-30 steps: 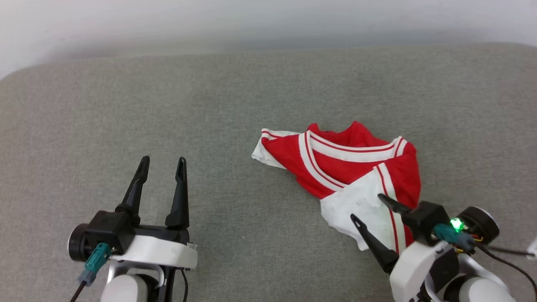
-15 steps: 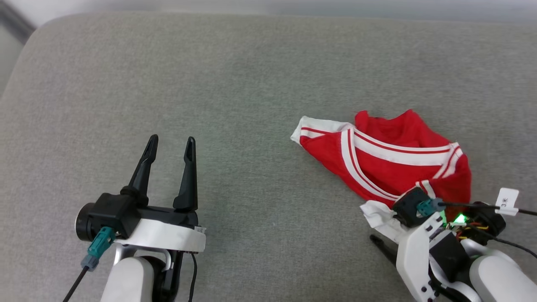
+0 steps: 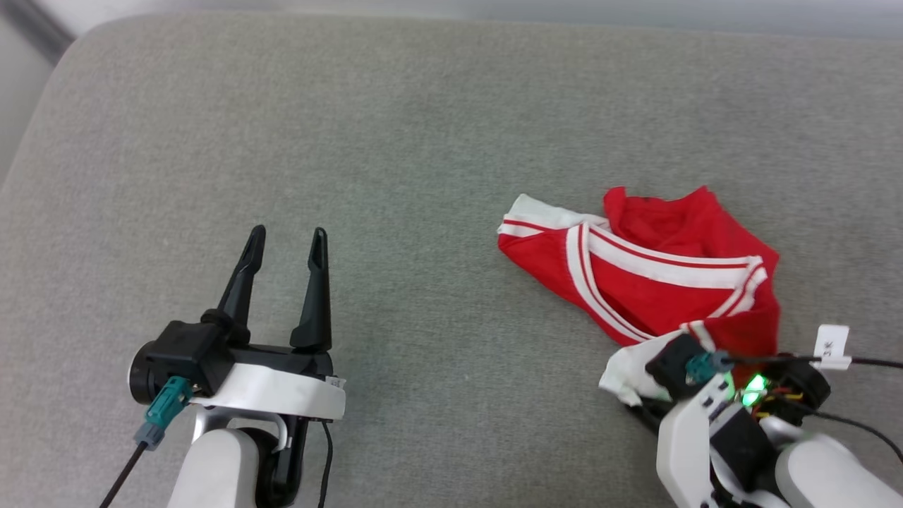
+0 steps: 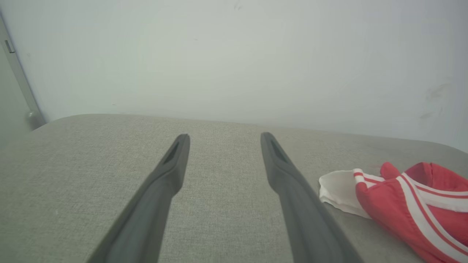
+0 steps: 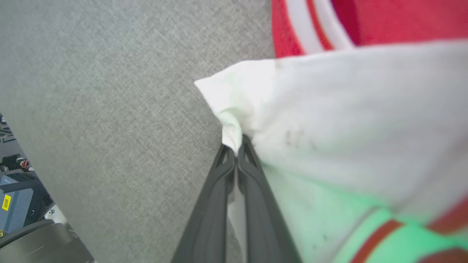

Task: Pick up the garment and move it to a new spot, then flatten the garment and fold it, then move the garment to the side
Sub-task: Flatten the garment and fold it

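The garment (image 3: 656, 282), a crumpled red jersey with white sleeves and striped trim, lies on the right of the grey cushion (image 3: 423, 141). Its near white sleeve is bunched up under my right wrist. In the right wrist view my right gripper (image 5: 237, 146) is shut on a pinch of that white sleeve fabric (image 5: 347, 109), fingers pressed together. My left gripper (image 3: 288, 233) hovers open over bare cushion well to the left of the garment, nothing between its fingers. In the left wrist view it (image 4: 225, 136) points at the back wall, with the garment (image 4: 402, 204) off to its right.
The grey cushion's rounded left edge (image 3: 28, 162) and back edge meet a pale wall (image 4: 234, 54). Bare cushion stretches between the two arms. Dark equipment (image 5: 22, 204) sits below the cushion's near edge in the right wrist view.
The head camera has shifted. My right gripper tipped down onto the white sleeve and closed on it, bunching the fabric. The left gripper has kept its pose.
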Available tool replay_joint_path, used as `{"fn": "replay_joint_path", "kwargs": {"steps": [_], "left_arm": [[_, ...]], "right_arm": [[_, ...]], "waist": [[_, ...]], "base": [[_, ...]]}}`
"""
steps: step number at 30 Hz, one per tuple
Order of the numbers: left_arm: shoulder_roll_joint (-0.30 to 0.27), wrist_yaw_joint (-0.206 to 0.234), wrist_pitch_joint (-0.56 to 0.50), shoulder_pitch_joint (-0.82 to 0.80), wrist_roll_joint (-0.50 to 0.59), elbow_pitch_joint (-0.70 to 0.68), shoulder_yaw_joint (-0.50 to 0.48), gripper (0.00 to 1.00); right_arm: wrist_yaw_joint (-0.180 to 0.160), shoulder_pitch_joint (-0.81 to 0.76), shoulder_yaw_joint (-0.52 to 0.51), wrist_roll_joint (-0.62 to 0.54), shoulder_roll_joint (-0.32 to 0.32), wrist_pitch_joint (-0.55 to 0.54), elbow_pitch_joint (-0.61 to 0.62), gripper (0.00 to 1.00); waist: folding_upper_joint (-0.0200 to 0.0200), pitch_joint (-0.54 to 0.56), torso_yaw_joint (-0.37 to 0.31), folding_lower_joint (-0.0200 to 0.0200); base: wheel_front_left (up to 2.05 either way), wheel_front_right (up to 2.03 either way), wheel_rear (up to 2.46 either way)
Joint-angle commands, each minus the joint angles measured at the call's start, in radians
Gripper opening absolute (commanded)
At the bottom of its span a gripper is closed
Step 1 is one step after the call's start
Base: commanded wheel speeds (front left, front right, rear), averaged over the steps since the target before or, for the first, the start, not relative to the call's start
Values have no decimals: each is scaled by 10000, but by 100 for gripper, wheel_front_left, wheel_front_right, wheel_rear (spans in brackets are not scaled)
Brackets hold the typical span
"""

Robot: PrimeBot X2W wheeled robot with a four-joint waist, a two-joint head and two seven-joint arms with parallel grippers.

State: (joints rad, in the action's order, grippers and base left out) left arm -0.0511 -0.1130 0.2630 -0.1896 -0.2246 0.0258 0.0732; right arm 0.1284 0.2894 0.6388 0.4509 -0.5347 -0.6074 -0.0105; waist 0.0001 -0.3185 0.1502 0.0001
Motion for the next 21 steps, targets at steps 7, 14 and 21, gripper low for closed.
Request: {"fn": "replay_joint_path", "kwargs": {"steps": [7,14,21], "left_arm": [[10,2,27,173,43,38,-201,100],[6,72,27,388,-81,134,-156,100],[6,77,27,454,-38,277,-163,100]], "right_arm": [[14,-910,890,516,-1437,-81,190,0],[11,-1310,249,224,-2728,132,-499,0],[13,-1253,-627,-394,-2237,1573,-1639,82]], "waist": [[-1,766,-927,-1],[-1,1160,-1353,-1],[-1,1333,-1446,-1]], "base": [[0,0,0],[0,0,0],[0,0,0]]}}
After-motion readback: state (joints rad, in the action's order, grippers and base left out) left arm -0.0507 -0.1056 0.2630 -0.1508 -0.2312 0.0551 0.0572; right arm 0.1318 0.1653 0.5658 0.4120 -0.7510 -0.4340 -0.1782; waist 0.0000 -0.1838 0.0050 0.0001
